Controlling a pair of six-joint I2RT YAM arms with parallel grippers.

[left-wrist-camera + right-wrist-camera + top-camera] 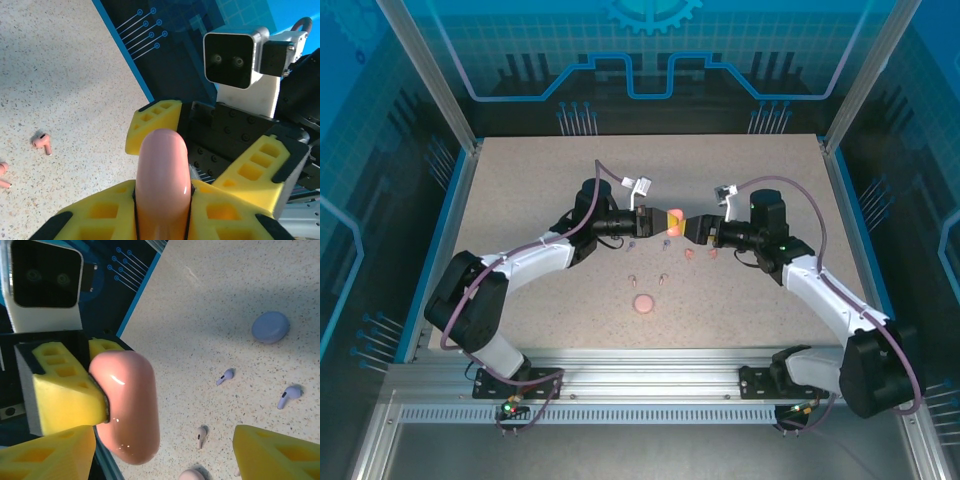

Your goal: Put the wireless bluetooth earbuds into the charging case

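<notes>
A salmon-pink charging case (162, 175) is held above the table in my left gripper (162, 189), which is shut on it. In the top view the two grippers meet at mid-table with the case (673, 219) between them. My right gripper (162, 440) is open, and its yellow fingers (260, 165) straddle the case's free end (130, 405). The case lies close to one finger, and a wide gap separates it from the other. Small earbuds lie on the table below: two purple ones (226, 375) (289, 395) and four pink (201, 436) ones.
A purple case (270, 326) lies shut on the table beyond the purple buds. A pink round case (643, 303) sits nearer the front, with two small buds (633, 280) (664, 279) just behind it. A blue rim (450, 210) borders the table.
</notes>
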